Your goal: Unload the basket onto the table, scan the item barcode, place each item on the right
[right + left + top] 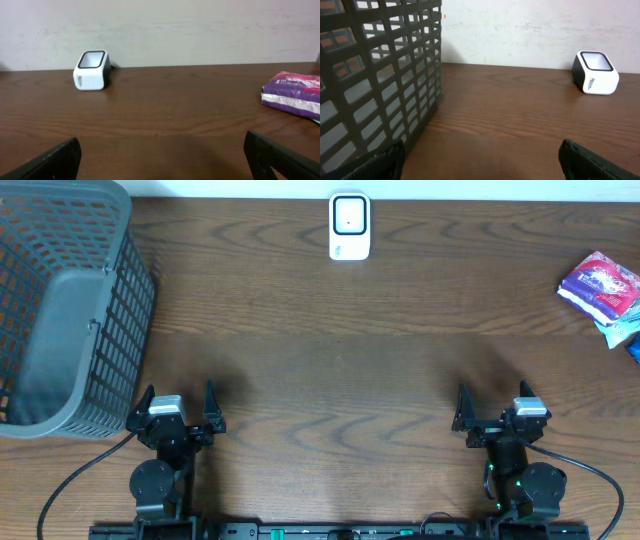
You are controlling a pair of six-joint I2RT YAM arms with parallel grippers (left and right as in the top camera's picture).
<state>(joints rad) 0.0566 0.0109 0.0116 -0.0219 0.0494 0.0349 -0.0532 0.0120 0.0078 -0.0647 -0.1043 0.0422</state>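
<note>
Left pincer (179,390), right pincer (494,390): agape, empty

Purple packet (598,284) right, white scanner (350,226) rear-centre

Basket (128,300) clipped at left edge — purple pack (292,92) clipped at right.

Basket (125,320) blocks left, scanner (349,226) far centre; middle open.
</note>
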